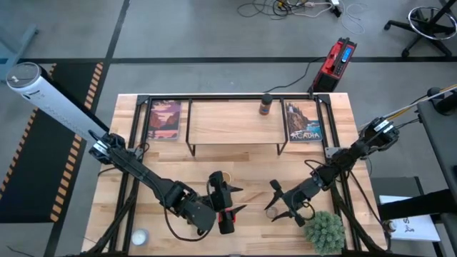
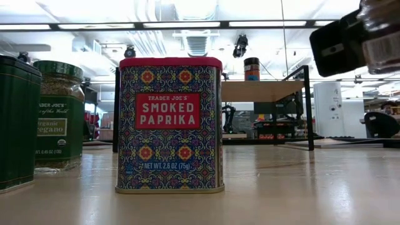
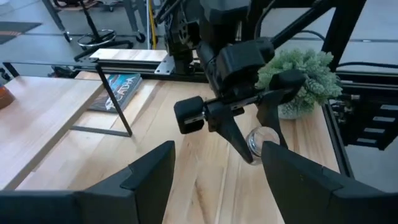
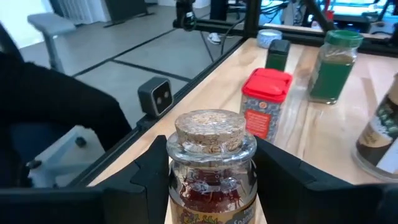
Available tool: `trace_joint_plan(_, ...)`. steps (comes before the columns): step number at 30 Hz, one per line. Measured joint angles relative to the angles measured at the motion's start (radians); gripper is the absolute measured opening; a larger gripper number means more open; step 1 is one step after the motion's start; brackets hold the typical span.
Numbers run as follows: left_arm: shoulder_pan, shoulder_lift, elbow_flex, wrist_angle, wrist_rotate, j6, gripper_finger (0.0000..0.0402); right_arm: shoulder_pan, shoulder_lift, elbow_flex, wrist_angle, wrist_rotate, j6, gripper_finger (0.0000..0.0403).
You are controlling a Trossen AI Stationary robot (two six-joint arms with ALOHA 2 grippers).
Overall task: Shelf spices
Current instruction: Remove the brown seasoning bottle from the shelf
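Note:
My right gripper (image 1: pixel 275 202) is shut on a tiny clear jar with a cork lid (image 4: pixel 208 168), near the table's front edge. It also shows in the left wrist view (image 3: pixel 261 140). My left gripper (image 3: pixel 217 180) is open and empty, just left of it, pointing at it. A red square paprika tin (image 2: pixel 170 122), a green-lidded jar (image 4: pixel 333 65) and a small black box (image 4: pixel 277 55) stand on the table in front of the right gripper. A dark-capped brown bottle (image 1: pixel 265 106) stands on the wooden shelf (image 1: pixel 228 125). My right gripper pinches the clear jar's glass body (image 4: pixel 180 180) just below the cork lid, one finger (image 4: pixel 152 171) on each side. The fingers come from the table's right, slanting down. The jar stands upright in the hold and, in the low view (image 2: pixel 382 37), is clear of the table.
A green spiky plant (image 1: pixel 325 230) stands close beside the right gripper at the front right. Two picture books lie flat at the shelf's ends. A small round container (image 1: pixel 139 235) sits at the front left. Another jar (image 4: pixel 382 134) stands near the held one.

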State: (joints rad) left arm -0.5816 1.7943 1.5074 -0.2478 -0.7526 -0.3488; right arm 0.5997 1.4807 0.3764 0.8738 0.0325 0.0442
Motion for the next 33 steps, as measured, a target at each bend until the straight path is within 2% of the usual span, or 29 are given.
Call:
trace_joint_plan(4, 0.002, 0.000, 0.000, 0.007, 0.000, 0.000, 0.0229, -0.003, 0.007, -0.016, 0.023, -0.014, -0.011, 0.0169)
trace_joint_plan(10, 0.004, -0.002, 0.000, 0.005, 0.000, 0.000, 0.0229, -0.022, 0.061, -0.055, 0.156, -0.021, -0.003, 0.0168)
trace_joint_plan(24, 0.013, -0.002, 0.001, -0.005, 0.000, 0.008, 0.0229, -0.109, 0.338, 0.012, 0.428, -0.250, 0.008, 0.0169)
trace_joint_plan(33, 0.018, -0.002, -0.003, -0.007, 0.000, 0.003, 0.0229, -0.114, 0.457, 0.024, 0.556, -0.328, -0.003, 0.0168)
